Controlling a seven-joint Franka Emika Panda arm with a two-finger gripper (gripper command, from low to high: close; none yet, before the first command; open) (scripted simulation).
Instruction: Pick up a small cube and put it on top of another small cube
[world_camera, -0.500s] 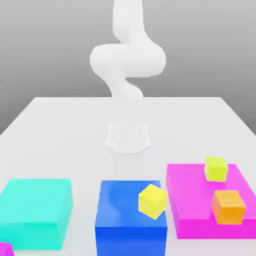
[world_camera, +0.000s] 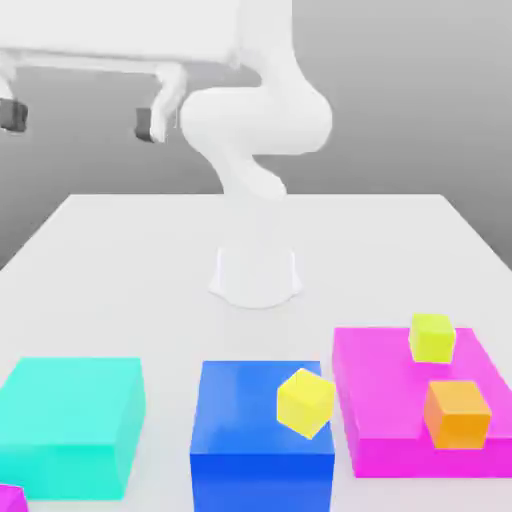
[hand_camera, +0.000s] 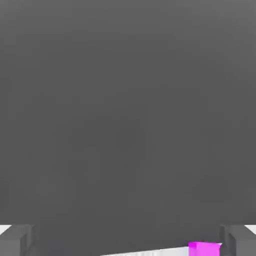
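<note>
Nearest the exterior camera, at its bottom left corner, we are seeing a sliver of the small magenta cube (world_camera: 10, 497) resting on the white table (world_camera: 400, 250), just beside the front of the cyan block (world_camera: 70, 420). In the hand view the same cube (hand_camera: 204, 248) is showing as a small magenta patch close to one fingertip (hand_camera: 239, 240).

Along the front row, from the exterior view's left to its right, we are looking at the cyan block, a blue block (world_camera: 262, 425) with a tilted yellow cube (world_camera: 305, 402) on its top, and a wide magenta block (world_camera: 425, 400) carrying an orange cube (world_camera: 458, 413) and, behind it, a yellow-green cube (world_camera: 432, 337).

Farther back, the arm's round base (world_camera: 256, 275) is sitting mid-table. High above, toward the exterior view's left, the gripper (world_camera: 80, 118) is hanging with its fingers spread wide apart and holding nothing.

We are judging this to be the opening approach: nothing is grasped yet. The next move is calling for the gripper to travel forward and down, well toward the near left corner, centre its spread fingers over the small magenta cube, and close on it.
</note>
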